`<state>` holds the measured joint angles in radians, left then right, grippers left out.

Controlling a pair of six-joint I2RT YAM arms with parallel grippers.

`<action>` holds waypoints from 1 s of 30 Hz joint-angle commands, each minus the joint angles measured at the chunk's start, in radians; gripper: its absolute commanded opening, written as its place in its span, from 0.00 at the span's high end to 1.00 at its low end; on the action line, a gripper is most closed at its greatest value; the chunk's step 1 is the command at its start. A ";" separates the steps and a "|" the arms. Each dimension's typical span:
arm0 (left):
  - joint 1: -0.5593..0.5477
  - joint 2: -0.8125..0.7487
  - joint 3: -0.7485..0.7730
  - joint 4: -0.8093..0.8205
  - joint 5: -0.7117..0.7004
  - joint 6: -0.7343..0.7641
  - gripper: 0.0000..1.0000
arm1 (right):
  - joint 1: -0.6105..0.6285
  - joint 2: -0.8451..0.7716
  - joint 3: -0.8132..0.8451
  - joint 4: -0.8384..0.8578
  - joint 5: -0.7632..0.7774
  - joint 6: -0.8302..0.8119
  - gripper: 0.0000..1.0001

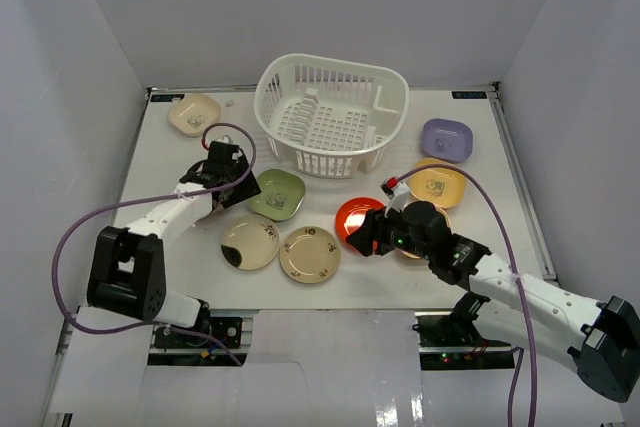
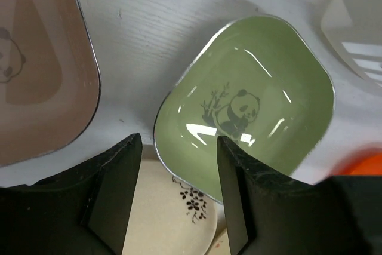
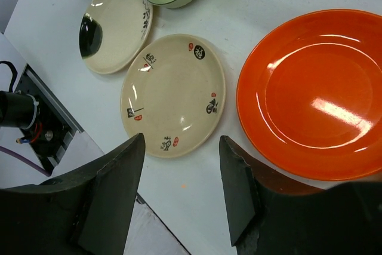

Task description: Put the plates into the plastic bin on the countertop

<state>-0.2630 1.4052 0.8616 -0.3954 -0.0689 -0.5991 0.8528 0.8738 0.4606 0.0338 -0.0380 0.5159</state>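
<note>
White lattice bin (image 1: 335,160) holds no plate; they all lie on the surface (image 1: 200,272) around it. Red-orange plate (image 3: 316,94), in front of the bin: right gripper (image 3: 182,147) hovers by it, jaws wide, empty. Green panda plate (image 2: 250,111), in front of the bin: left gripper (image 2: 179,147) above its edge, jaws wide too. Light, stiff, glossy, likely slippery, so pinch the raised rim.

Green plate (image 2: 248,106) below parted claw (image 2: 179,165) — empty.

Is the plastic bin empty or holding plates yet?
Empty: the top view shows only bare slotted floor inside the plastic bin; the green plate and the others lie outside on the countertop.
</note>
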 commanded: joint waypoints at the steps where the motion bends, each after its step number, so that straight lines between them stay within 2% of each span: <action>1: -0.004 0.075 0.069 0.033 -0.085 0.012 0.36 | 0.009 -0.021 -0.008 0.048 0.032 -0.022 0.41; 8: -0.018 0.172 0.122 0.033 -0.140 0.048 0.41 | 0.012 -0.053 -0.014 0.021 0.061 -0.039 0.42; 11: -0.019 0.213 0.128 0.033 -0.115 0.055 0.50 | 0.014 -0.067 -0.028 0.018 0.073 -0.036 0.43; 12: -0.022 0.221 0.134 0.035 -0.109 0.055 0.62 | 0.012 -0.074 -0.030 0.008 0.084 -0.034 0.43; 13: -0.024 0.225 0.137 0.033 -0.108 0.056 0.69 | 0.014 -0.081 -0.030 0.000 0.093 -0.033 0.43; 15: -0.030 0.221 0.140 0.035 -0.106 0.056 0.78 | 0.012 -0.101 -0.031 -0.021 0.131 -0.030 0.43; 16: -0.033 0.215 0.140 0.033 -0.108 0.056 0.86 | 0.014 -0.104 -0.025 -0.070 0.154 -0.027 0.43; 18: -0.036 0.177 0.134 0.033 -0.109 0.058 0.93 | 0.012 -0.108 -0.013 -0.122 0.241 -0.008 0.43; 19: -0.038 0.161 0.129 0.032 -0.112 0.058 1.00 | 0.012 -0.108 -0.013 -0.158 0.271 0.001 0.40; 22: -0.038 0.077 0.103 0.023 -0.091 0.056 1.00 | 0.014 -0.119 -0.007 -0.224 0.372 0.029 0.31; 25: -0.038 -0.024 0.077 0.003 -0.062 0.051 1.00 | 0.014 -0.134 0.003 -0.255 0.461 0.042 0.28; 29: -0.038 -0.175 0.033 -0.040 0.036 0.044 1.00 | 0.012 -0.116 0.041 -0.346 0.594 0.065 0.32; 30: -0.038 -0.205 0.025 -0.051 0.055 0.039 1.00 | 0.012 -0.110 0.044 -0.360 0.610 0.068 0.36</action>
<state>-0.2977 1.2984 0.9081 -0.4133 -0.0971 -0.5488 0.8597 0.7570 0.4477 -0.2592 0.4183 0.5541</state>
